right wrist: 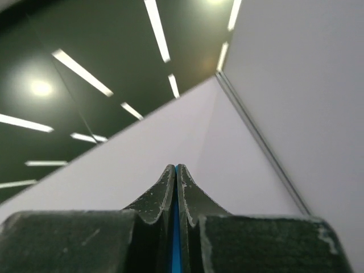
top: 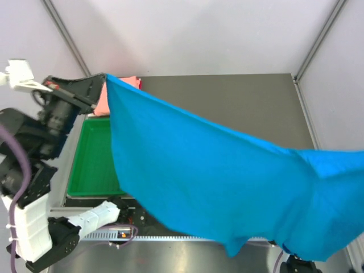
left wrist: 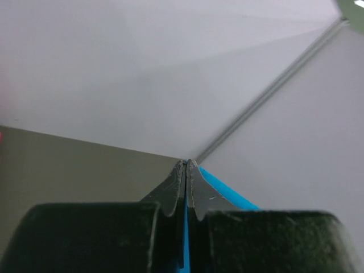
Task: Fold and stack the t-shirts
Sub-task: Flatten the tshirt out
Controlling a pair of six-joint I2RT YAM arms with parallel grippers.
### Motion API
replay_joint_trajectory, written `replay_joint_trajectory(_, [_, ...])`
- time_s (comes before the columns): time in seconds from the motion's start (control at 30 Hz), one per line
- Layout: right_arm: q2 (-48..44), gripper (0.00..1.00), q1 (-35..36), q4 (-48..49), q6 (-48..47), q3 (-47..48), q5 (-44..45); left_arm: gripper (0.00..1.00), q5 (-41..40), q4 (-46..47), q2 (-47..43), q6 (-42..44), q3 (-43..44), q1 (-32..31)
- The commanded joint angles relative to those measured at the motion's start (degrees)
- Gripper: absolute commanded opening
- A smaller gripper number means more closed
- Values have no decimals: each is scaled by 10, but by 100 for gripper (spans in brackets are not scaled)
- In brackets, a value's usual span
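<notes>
Blue cloth fills about a third of the overhead view. The blue t-shirt [top: 216, 176] hangs in the air as one wide sheet, strung between your two grippers. On the left, the left gripper [left wrist: 186, 166] is pinched tight on an upper corner, and a thin blue edge shows between its closed fingers. Just beside that gripper the pink t-shirt [top: 102, 103] lies bunched on the bench [top: 239, 94]. Below the gripper sits the green tray [top: 91, 162], partly hidden by the hanging cloth.

Moving right, the shirt's top edge slopes away from the left gripper towards the frame's right border. The right gripper [right wrist: 175, 168] cannot be seen from overhead. Its own camera shows it clamped on a sliver of blue and pointing up at the ceiling lights.

You appear to be spreading the shirt before laying it flat to fold. Bring both grippers level and pull them gently apart so the top edge goes taut. Then lower them together, letting the hem touch bare bench first, to the right of the left gripper and away from the tray and the pink shirt. The cloth looks bunched low beneath the right gripper, so draw that side out before you set it down.
</notes>
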Motion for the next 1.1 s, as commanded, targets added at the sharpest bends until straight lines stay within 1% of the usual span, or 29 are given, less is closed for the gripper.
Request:
replay_joint_trajectory(0.0, [104, 0, 11, 10, -57, -127, 6, 0, -99, 37, 31, 72, -93, 1])
replay_joint_trajectory(0.03, [109, 0, 11, 29, -59, -165, -1, 0, -113, 55, 36, 78, -124, 1])
replay_joint_trajectory(0.07, [113, 0, 11, 86, -61, -253, -6, 0, -145, 73, 41, 84, -185, 1])
replay_joint_trajectory(0.1, [121, 0, 11, 117, -61, -295, -10, 0, -159, 114, 56, 92, -216, 1])
replay_joint_trajectory(0.13, [126, 0, 10, 149, -60, -337, -15, 0, -174, 130, 67, 97, -240, 5])
replay_joint_trajectory(0.17, [134, 0, 10, 218, -59, -414, -18, 0, -184, 147, 81, 100, -285, 9])
replay_joint_trajectory(0.2, [159, 0, 11, 255, -56, -450, -23, 0, -176, 185, 117, 102, -303, 20])
replay_joint_trajectory(0.23, [178, 0, 11, 293, -55, -482, -31, 0, -160, 200, 139, 99, -317, 50])
replay_joint_trajectory(0.27, [201, 0, 10, 374, -54, -532, -40, 0, -142, 217, 165, 94, -335, 68])
replay_joint_trajectory(0.3, [262, 0, 10, 413, -49, -550, -49, 0, -100, 230, 222, 82, -338, 86])
replay_joint_trajectory(0.33, [300, 0, 10, 452, -45, -564, -62, 0, -87, 258, 254, 80, -338, 112])
replay_joint_trajectory(0.37, [342, 0, 10, 510, -39, -569, -67, 0, -74, 270, 286, 79, -328, 122])
replay_joint_trajectory(0.4, [434, 0, 11, 529, -29, -560, -73, 0, -65, 279, 354, 79, -317, 131])
replay_joint_trajectory(0.43, [485, 0, 10, 546, -24, -545, -95, 0, -42, 298, 390, 80, -302, 146])
replay_joint_trajectory(0.47, [535, 0, 10, 562, -19, -497, -106, 0, -31, 305, 426, 81, -264, 154])
replay_joint_trajectory(0.5, [635, 0, 11, 565, -12, -465, -140, 0, -20, 311, 495, 84, -241, 161])
replay_joint_trajectory(0.53, [684, 0, 11, 564, -6, -394, -151, 0, 6, 310, 530, 85, -213, 174])
replay_joint_trajectory(0.57, [772, 0, 12, 561, 5, -358, -179, 0, 15, 302, 599, 87, -147, 180])
replay_joint_trajectory(0.6, [809, 0, 14, 558, 11, -323, -208, 0, 27, 294, 631, 87, -113, 185])
replay_joint_trajectory(0.63, [845, 0, 16, 552, 14, -256, -224, 0, 43, 284, 660, 87, -77, 196])
replay_joint_trajectory(0.67, [903, 0, 19, 552, 21, -224, -235, 0, 48, 272, 685, 87, -20, 199])
replay_joint_trajectory(0.7, [928, 0, 21, 544, 22, -191, -241, 0, 52, 271, 724, 90, 5, 203])
replay_joint_trajectory(0.73, [952, 0, 28, 536, 22, -133, -243, 0, 53, 272, 741, 92, 44, 209])
replay_joint_trajectory(0.77, [990, 0, 32, 535, 20, -105, -245, 0, 53, 272, 756, 96, 62, 211])
replay_joint_trajectory(0.83, [1029, 0, 40, 535, 33, -49, -247, 0, 59, 280, 791, 106, 92, 217])
replay_joint_trajectory(0.87, [1071, 0, 43, 519, 34, 18, -247, 0, 60, 285, 808, 111, 113, 219])
replay_joint_trajectory(0.93, [1113, 0, 50, 496, 34, 115, -239, 0, 60, 300, 821, 113, 125, 226])
replay_joint_trajectory(0.97, [1144, 0, 50, 499, 47, 133, -236, 0, 62, 308, 829, 111, 127, 229])
replay_joint_trajectory(1.07, [1180, 0, 51, 517, 69, 169, -224, 0, 76, 329, 849, 101, 131, 240])
